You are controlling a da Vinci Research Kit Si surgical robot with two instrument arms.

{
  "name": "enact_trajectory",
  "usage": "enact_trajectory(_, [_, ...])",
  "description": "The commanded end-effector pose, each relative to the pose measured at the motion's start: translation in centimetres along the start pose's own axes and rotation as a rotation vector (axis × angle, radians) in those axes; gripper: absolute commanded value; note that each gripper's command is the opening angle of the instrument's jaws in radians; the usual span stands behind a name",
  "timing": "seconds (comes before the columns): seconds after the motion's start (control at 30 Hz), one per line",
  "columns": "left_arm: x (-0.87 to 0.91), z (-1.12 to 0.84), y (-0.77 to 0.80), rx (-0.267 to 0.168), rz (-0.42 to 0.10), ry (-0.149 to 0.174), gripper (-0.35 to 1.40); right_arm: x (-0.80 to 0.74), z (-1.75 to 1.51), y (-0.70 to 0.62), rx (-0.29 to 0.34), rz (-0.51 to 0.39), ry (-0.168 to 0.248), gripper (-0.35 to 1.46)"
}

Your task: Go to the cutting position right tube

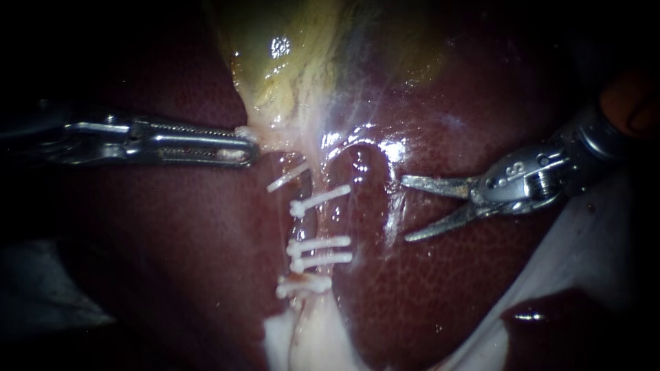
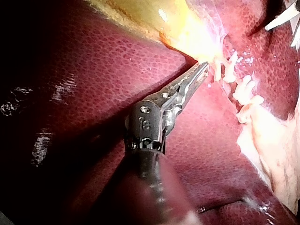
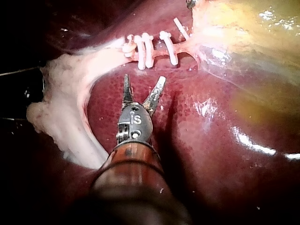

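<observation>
- The step in hand was the approach: the right instrument [image 1: 405, 209] hung over the liver [image 1: 172, 275], apart from the tube [image 1: 307, 223], its hand wide open and empty
- The next move, as I judged, called for carrying that open hand across to the bare stretch of tube between the clips [image 1: 322, 244]
- The left instrument [image 1: 249, 150] had its hand closed on the gallbladder [image 1: 295, 55] neck; the crowded clips left little room

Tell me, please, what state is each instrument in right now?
Left instrument: shut on the gallbladder, at its narrow lower end.
Right instrument: open, holding nothing.
</observation>
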Motion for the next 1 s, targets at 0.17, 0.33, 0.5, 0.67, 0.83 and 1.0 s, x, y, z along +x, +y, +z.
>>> enact_trajectory(0.17, [0.0,-0.08,0.02,-0.004,0.0,-0.002,-0.35,0.0,0.0,0.0,0.006,0.0,0.002,1.39])
enact_trajectory(0.33, [0.14,-0.42,0.09,-0.001,-0.008,-0.002,-0.35,0.01,0.01,0.0,0.005,0.0,0.005,1.4])
enact_trajectory(0.5, [0.41,-0.82,0.17,0.012,-0.02,0.026,-0.35,0.01,0.01,0.0,0.005,0.0,0.005,1.4])
enact_trajectory(0.67, [0.52,-0.96,0.21,0.018,-0.011,0.04,-0.35,0.01,0.01,0.0,0.005,0.0,0.005,1.4])
enact_trajectory(0.83, [0.51,-0.96,0.22,0.019,-0.01,0.04,-0.35,0.04,0.03,-0.01,0.018,0.001,0.019,1.4])
enact_trajectory(1.0, [0.51,-0.96,0.23,0.02,-0.011,0.04,-0.35,0.15,0.16,-0.06,0.072,0.054,0.054,1.4])
